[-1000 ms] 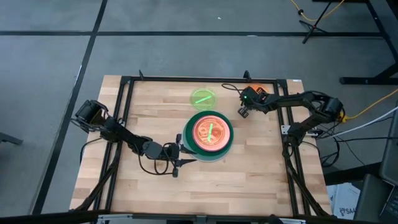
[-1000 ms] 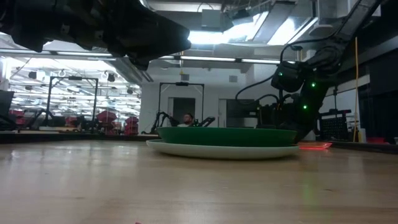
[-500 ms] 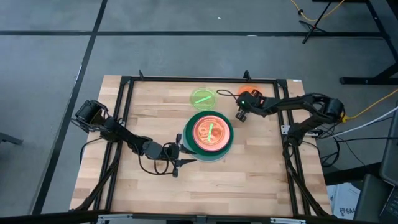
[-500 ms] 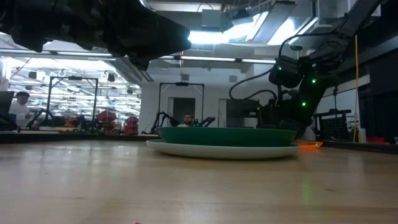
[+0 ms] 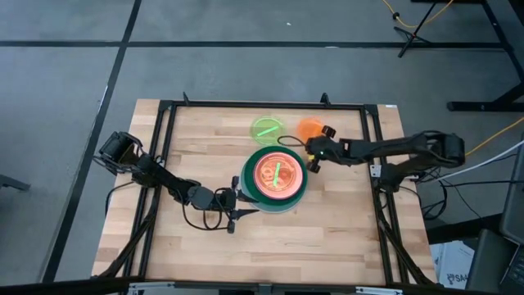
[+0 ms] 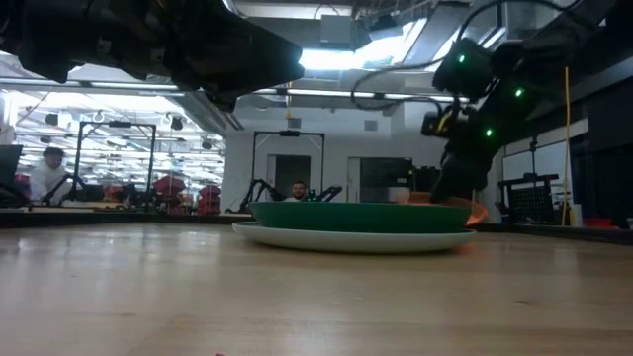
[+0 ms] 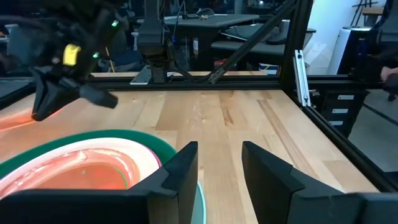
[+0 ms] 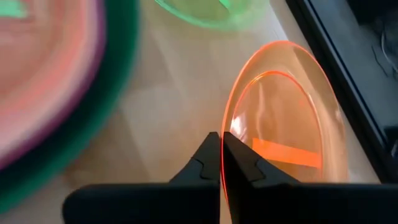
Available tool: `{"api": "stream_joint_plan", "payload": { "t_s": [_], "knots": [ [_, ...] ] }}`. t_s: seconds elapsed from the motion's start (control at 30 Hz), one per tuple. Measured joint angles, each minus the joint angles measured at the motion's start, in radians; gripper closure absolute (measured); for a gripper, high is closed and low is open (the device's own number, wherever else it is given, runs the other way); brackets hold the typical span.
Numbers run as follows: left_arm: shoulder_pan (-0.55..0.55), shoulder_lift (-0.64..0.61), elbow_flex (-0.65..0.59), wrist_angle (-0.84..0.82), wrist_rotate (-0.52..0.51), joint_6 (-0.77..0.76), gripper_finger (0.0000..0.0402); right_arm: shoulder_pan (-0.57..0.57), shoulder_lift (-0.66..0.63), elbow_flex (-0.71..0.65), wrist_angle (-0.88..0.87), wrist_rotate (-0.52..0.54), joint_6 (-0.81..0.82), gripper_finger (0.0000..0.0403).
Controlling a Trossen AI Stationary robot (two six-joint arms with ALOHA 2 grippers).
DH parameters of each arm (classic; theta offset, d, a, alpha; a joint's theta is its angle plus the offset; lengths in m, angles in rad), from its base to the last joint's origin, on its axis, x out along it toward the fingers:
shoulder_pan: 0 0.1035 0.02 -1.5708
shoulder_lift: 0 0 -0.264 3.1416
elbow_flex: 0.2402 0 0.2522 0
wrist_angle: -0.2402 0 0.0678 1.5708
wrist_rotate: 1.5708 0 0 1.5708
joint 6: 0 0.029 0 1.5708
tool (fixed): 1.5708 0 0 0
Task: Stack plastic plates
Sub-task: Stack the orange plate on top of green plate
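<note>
A stack of plates (image 5: 274, 176) sits mid-table, with a light plate at the bottom (image 6: 346, 238), a dark green one above it (image 6: 361, 216) and pink ones inside. One translucent lime plate (image 5: 267, 129) lies flat on the table beyond the stack. My right gripper (image 5: 313, 147) is shut on the translucent orange plate (image 5: 309, 129), just right of the lime one and beyond the stack's right side. My left gripper (image 5: 237, 205) is partly open and well above the table at the stack's near-left edge. In the left wrist view its fingers (image 7: 217, 168) stand beside the dark green rim (image 7: 168, 152). My right gripper pinches the orange plate's rim (image 8: 224, 134) between its two fingers, at the edge facing the stack. The fingers reach in from the table's right, slanting down. The plate (image 6: 475, 210) is tilted, and this held edge is raised off the table.
A black frame rail (image 5: 372, 139) runs along the table's right side close to the orange plate, and another (image 5: 262, 104) along the far edge. Bare wood lies near and left of the stack (image 5: 164, 238). People sit far off in the room (image 6: 45, 173).
My right gripper has moved from the far right corner toward the table's left and near edge, closing on the stack, and has risen. The orange plate has come with it, shifting left beside the lime plate and tipping up off the table.
</note>
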Motion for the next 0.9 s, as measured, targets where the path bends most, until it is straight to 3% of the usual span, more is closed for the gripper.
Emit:
{"api": "stream_joint_plan", "payload": {
  "t_s": [0.3, 0.47, 0.7, 0.9],
  "knots": [
    [0.002, 0.0, 0.0, 0.0, 0.0, 0.0, 0.0282, 0.177, -0.074, 0.0, 0.015, 0.005, -0.034, 0.0402],
    [0.014, 0.0, 0.0, 0.0, 0.0, 0.0, 0.0282, 0.291, -0.074, 0.0, 0.043, 0.069, -0.093, 0.0402],
    [0.016, 0.0, 0.0, 0.0, 0.0, 0.0, 0.0282, 0.434, -0.074, 0.0, 0.163, 0.067, -0.172, 0.0402],
    [0.016, 0.0, 0.0, 0.0, 0.0, -0.002, 0.0282, 0.508, -0.074, 0.001, 0.256, 0.004, -0.217, 0.0402]
  ]
}}
